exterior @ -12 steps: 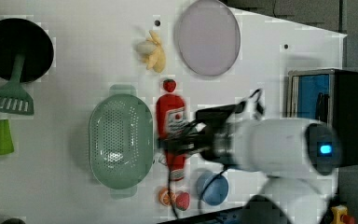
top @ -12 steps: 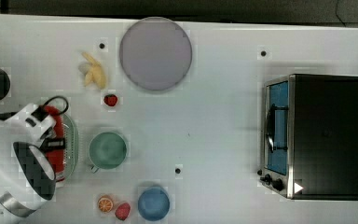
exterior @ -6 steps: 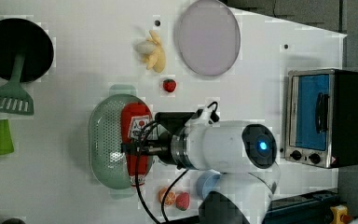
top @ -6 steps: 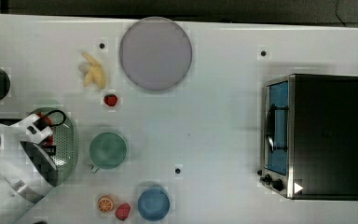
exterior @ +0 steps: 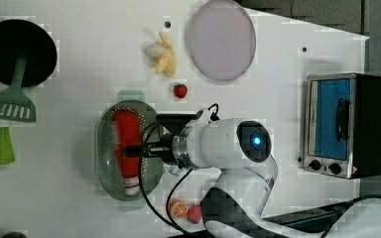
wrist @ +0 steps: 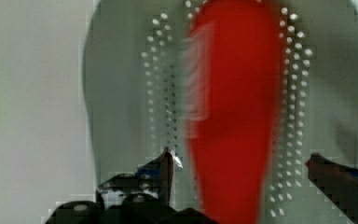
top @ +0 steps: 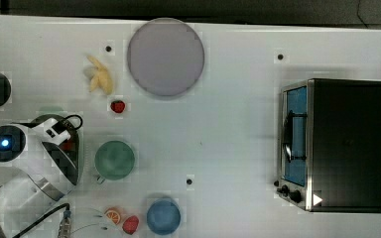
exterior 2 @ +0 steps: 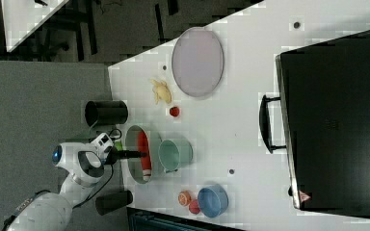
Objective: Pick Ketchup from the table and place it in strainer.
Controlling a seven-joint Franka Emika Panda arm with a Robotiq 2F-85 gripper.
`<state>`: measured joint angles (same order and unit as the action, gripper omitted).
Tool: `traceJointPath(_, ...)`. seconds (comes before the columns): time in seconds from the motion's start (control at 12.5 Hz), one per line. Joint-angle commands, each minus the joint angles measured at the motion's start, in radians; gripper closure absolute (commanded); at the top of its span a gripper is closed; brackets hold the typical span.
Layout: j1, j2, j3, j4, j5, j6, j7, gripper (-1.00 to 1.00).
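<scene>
In the top view the arm covered most of the strainer point(top: 77, 148), leaving a dark sliver of rim and a red speck of the ketchup point(top: 68, 146), and the gripper itself was buried under the white wrist. The wrist view cut off the bottle's ends, smeared its white label, and showed the gripper point(wrist: 240, 163) with its fingers point(wrist: 167, 165) spread wide, one on each side of the bottle with a visible gap to it. In the left view the ketchup point(exterior: 126, 148) lay lengthwise inside the strainer point(exterior: 105, 163), nozzle toward the left view's bottom, with the gripper point(exterior: 135, 149) just over its middle; the right view showed the same, the ketchup point(exterior 2: 144, 153) in the strainer point(exterior 2: 131, 168). A second before, the bottle had been held clamped beside the basket on its right in the left view; half a second before, it was carried over the rim; now it rested in the bowl and the fingers had let go. Counted across the views: one grey plate point(exterior: 222, 39), one green cup point(top: 114, 159), one blue bowl point(top: 163, 216), one toaster oven point(top: 335, 144), one peeled banana point(exterior: 161, 54), one small red fruit point(exterior: 180, 90) alone by the banana, one more red fruit point(top: 131, 224) beside one orange slice point(top: 113, 215), one green spatula point(exterior: 5, 119) resting against one black pan point(exterior: 17, 49), and two dark cylinders point(exterior 2: 106, 112) at the table edge in the right view.
</scene>
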<state>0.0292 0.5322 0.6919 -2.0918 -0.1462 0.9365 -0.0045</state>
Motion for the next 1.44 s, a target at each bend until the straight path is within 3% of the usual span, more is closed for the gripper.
traceJointPath(0.08, -0.015, -0.119, -0.005, 0.055, 0.005, 0.011, 0.171, -1.00)
traceJointPath(0.24, -0.044, -0.211, -0.008, 0.072, 0.005, -0.073, 0.222, -1.00)
traceJointPath(0.56, -0.161, -0.416, -0.040, 0.106, 0.011, -0.285, 0.222, -1.00)
traceJointPath(0.88, -0.251, -0.578, -0.174, 0.167, 0.065, -0.550, 0.222, -1.00)
traceJointPath(1.2, -0.269, -0.633, -0.361, 0.254, 0.117, -0.692, 0.220, -1.00)
traceJointPath(1.44, -0.269, -0.633, -0.434, 0.310, 0.138, -0.821, 0.202, -1.00)
